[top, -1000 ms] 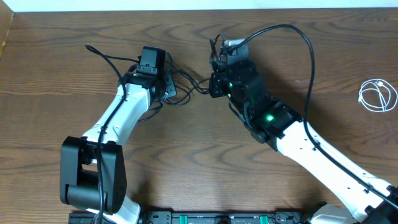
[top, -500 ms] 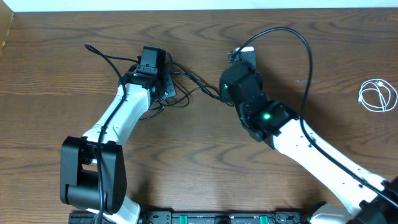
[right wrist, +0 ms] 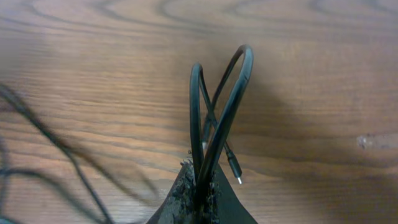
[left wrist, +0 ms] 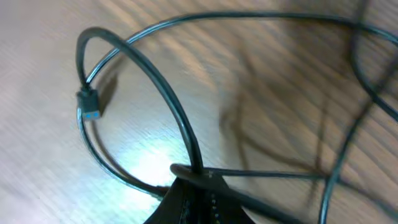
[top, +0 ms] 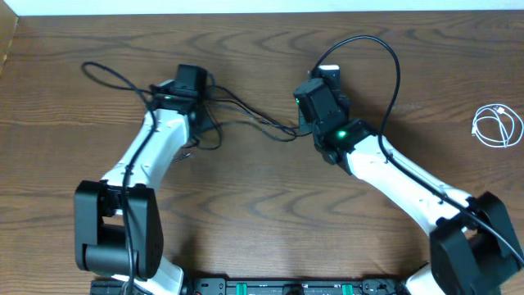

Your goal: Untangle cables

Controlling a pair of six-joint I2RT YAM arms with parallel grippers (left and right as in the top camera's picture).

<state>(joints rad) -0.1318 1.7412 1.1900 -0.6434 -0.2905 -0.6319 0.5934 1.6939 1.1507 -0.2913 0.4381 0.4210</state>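
The left arm [top: 141, 157] and the right arm [top: 411, 182] are built alike: a long, rounded white shell, with a bulky black joint block [top: 115, 233] at the near end and a boxy black wrist head at the far end. A thin black wire runs along each white shell. A thick black cable [top: 383, 47] arcs out of the right wrist, and a small white edge shows on the wrist's housing. A green light [top: 338, 134] glows on the right arm's black housing. The left claw [left wrist: 198, 198] is a dark, smooth wedge. The right claw [right wrist: 199, 194] is a dark wedge too, with rough, crumbly-looking edges.
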